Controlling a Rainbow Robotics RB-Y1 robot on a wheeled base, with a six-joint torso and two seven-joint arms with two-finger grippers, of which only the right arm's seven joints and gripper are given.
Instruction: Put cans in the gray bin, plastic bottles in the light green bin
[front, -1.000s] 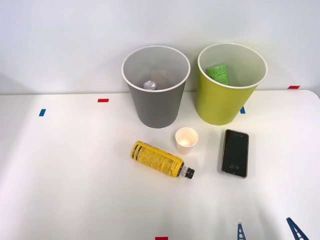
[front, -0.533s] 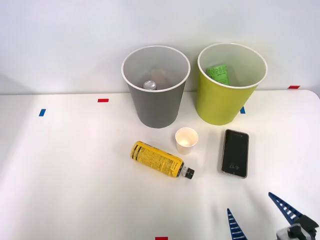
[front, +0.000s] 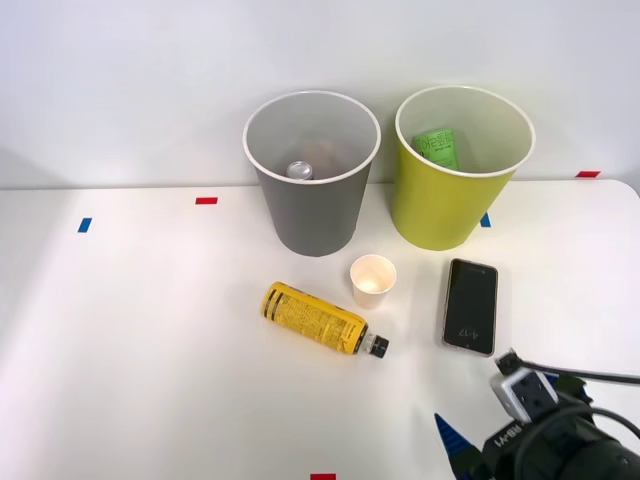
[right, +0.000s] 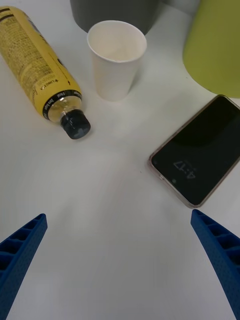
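The gripper (right: 120, 265) hung near the worktop (front: 150, 350) with fingers (right: 20, 250) spread wide, holding nothing. The bottle (front: 313, 319) lay on its side, just beside the cup (front: 373, 280) and near the phone (front: 470, 305). A careless reach could topple that cup.

Right gripper (right: 120, 265): blue ribbed fingers (right: 20, 250), black wrist w/ white block (front: 522, 392), black cables
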